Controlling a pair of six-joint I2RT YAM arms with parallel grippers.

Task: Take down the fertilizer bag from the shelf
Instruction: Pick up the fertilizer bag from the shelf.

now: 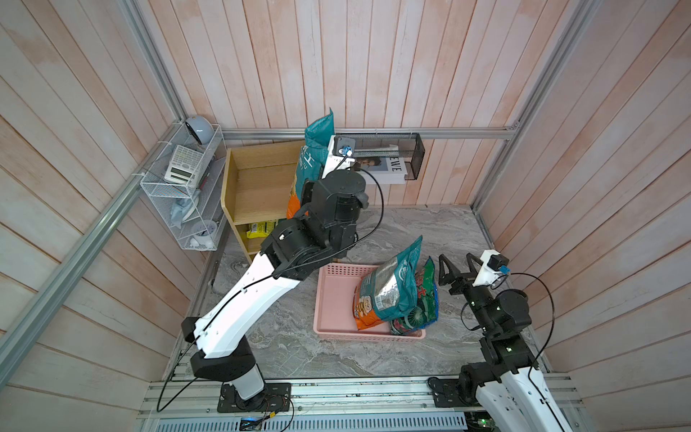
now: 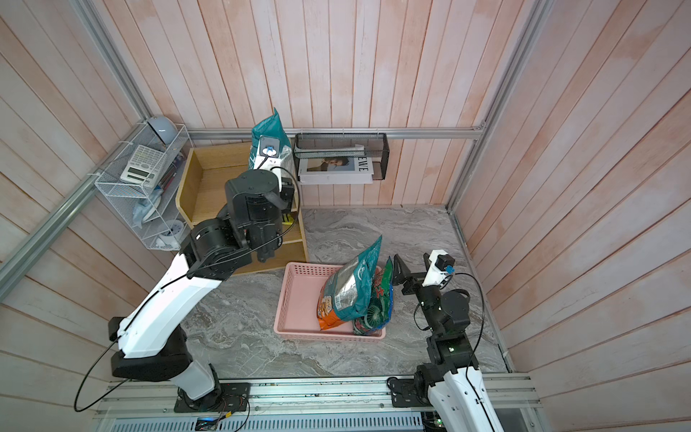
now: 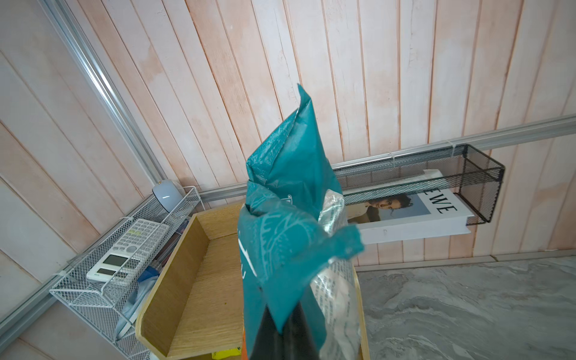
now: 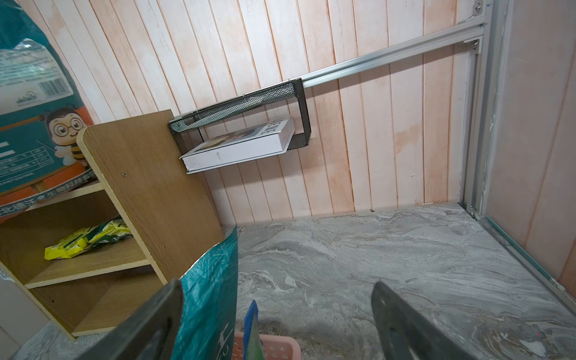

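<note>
The fertilizer bag (image 1: 316, 147) (image 2: 270, 125) (image 3: 280, 218) (image 4: 31, 109), teal with an orange base and a bee drawing, is held upright at the right end of the top tier of the light-wood shelf (image 1: 258, 183) (image 2: 207, 179) (image 3: 202, 280) (image 4: 149, 187). My left gripper (image 3: 282, 330) is shut on a teal fold of the bag's upper part; in both top views the arm's wrist hides the jaws. My right gripper (image 1: 457, 260) (image 2: 411, 260) (image 4: 277, 286) stands open and holds nothing, beside the bags in the pink basket (image 1: 329, 299) (image 2: 295, 295).
The pink basket holds a teal-and-silver bag (image 1: 392, 288) and a green bag (image 1: 424, 299). A yellow packet (image 1: 260, 229) (image 4: 87, 240) lies on a lower tier. A white wire rack (image 1: 179, 194) hangs left of the shelf, a black mesh basket (image 1: 392, 149) with a book right of it.
</note>
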